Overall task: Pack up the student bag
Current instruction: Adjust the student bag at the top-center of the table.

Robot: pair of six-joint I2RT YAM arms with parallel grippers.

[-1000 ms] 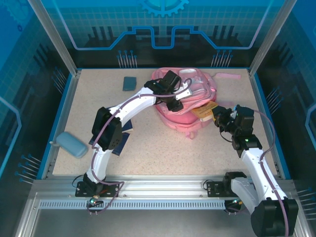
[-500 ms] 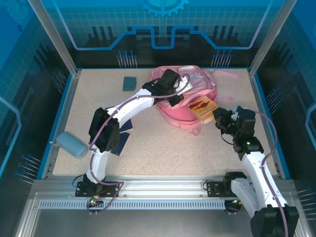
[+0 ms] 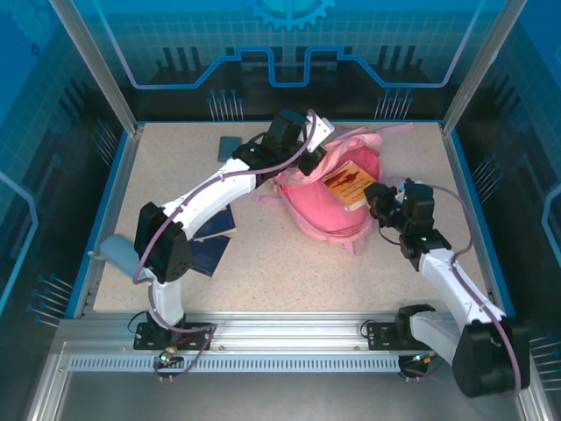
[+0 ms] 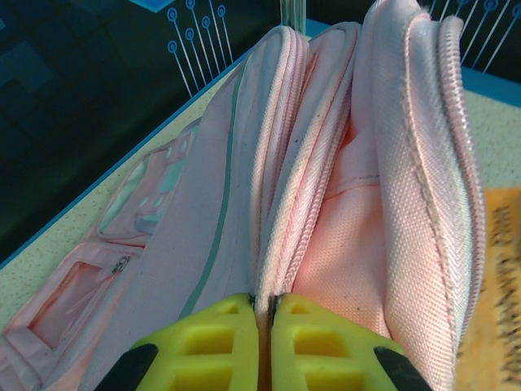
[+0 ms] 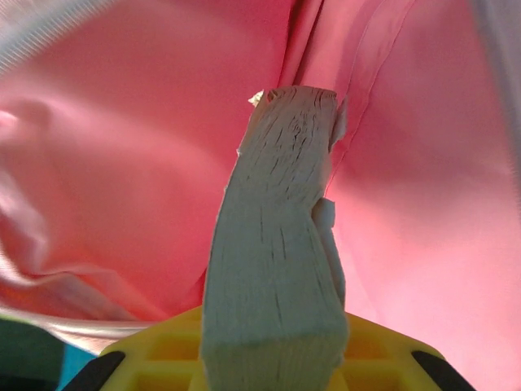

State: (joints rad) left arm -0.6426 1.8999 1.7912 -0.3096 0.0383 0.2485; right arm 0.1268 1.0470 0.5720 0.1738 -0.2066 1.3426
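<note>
The student bag (image 3: 329,206), a soft pink backpack, lies at the back middle of the table with its mouth held up. My left gripper (image 3: 302,145) is shut on its zip edge. In the left wrist view the yellow fingers (image 4: 220,338) of the left gripper (image 4: 262,308) pinch the bag's (image 4: 326,187) zip seam. My right gripper (image 3: 379,203) is shut on a thick book with an orange-brown cover (image 3: 349,184), whose far end lies over the bag's opening. In the right wrist view the right gripper (image 5: 273,350) holds the book's page edge (image 5: 277,244) against the bag's pink lining (image 5: 130,147).
A small blue-grey pad (image 3: 227,146) lies at the back left, partly behind the left arm. Dark blue notebooks (image 3: 209,250) lie by the left arm. A pale blue pouch (image 3: 112,250) sits at the table's left edge (image 3: 96,263).
My left gripper has shut on the bag's zip edge and pulled it up and back, raising the bag's mouth. The right gripper has moved the book slightly leftward at the opening.
</note>
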